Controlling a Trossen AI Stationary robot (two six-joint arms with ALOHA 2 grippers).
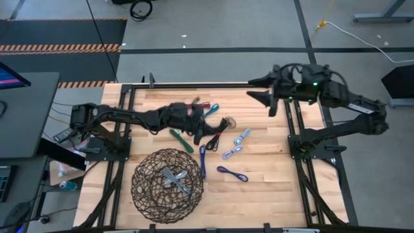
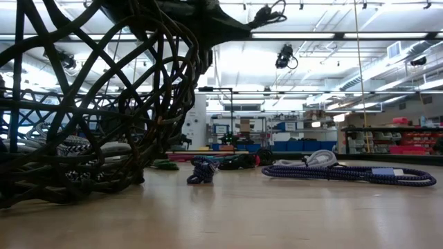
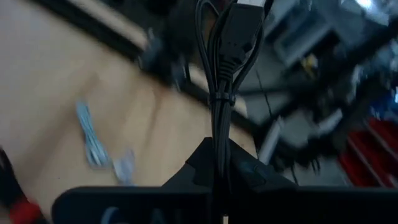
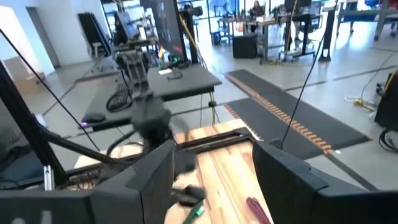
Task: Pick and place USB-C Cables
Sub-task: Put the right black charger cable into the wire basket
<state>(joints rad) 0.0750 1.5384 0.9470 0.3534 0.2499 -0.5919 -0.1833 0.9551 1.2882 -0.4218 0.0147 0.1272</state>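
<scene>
My left gripper (image 1: 206,127) is over the middle of the table, shut on a black USB-C cable bundle (image 3: 222,68) that juts out past its fingertips. My right gripper (image 1: 256,90) hangs high over the far right of the table, open and holding nothing (image 4: 214,186). Loose cables lie flat on the wood: maroon (image 1: 204,105), teal (image 1: 213,110), green (image 1: 182,140), dark purple (image 1: 202,159), purple (image 1: 233,173), light blue (image 1: 242,136) and grey (image 1: 231,153). Two grey bundles lie inside the round wire basket (image 1: 143,194). My left gripper pinches the black bundle between its two fingers (image 3: 249,171) at one end of the coil (image 3: 219,140). The strands run along the fingers and on past their tips, with the tie (image 3: 221,98) partway up and a plug (image 3: 239,31) at the free end. The bundle (image 2: 271,12) is lifted clear of the table.
The dark wire basket (image 2: 41,180) stands at the table's near left and fills the left of the low view. Black frame rails (image 1: 294,129) run along both sides of the table. Bare wood lies at the near right (image 1: 278,194).
</scene>
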